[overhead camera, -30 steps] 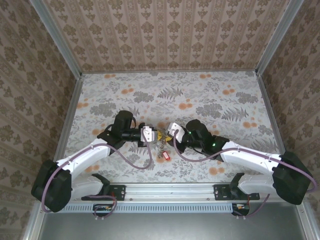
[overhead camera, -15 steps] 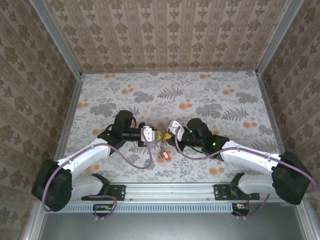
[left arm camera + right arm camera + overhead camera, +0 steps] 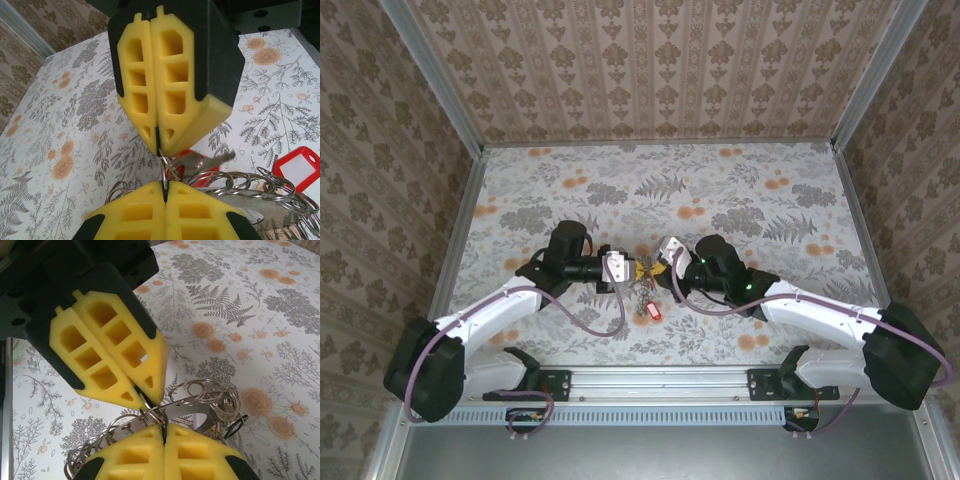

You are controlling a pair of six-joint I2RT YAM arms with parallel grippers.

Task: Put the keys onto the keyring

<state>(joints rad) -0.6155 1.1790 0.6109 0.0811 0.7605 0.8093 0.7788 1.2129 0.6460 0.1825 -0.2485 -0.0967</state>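
Note:
Low over the table's middle, my left gripper point(image 3: 632, 269) and right gripper point(image 3: 650, 270) meet tip to tip. In the left wrist view my left gripper point(image 3: 165, 189) is shut on a thin loop of the keyring point(image 3: 240, 179), and the right gripper point(image 3: 158, 146) is shut on the same loop from above. A blurred metal key point(image 3: 210, 161) with a red tag behind it hangs from that loop. Another red tag point(image 3: 299, 167) lies at the right. In the right wrist view my right gripper point(image 3: 164, 429) and left gripper point(image 3: 143, 401) pinch the coiled keyring point(image 3: 215, 392), with a flat key point(image 3: 200, 414) under it.
The bunch of keys point(image 3: 639, 296) and a red tag point(image 3: 653, 312) hang or lie just below the tips, near the front of the floral table point(image 3: 770, 190). Patterned walls and metal rails enclose the table on three sides.
The right gripper has barely moved, and the yellow tips are still together. Both stay shut and the bunch hangs in the same place.

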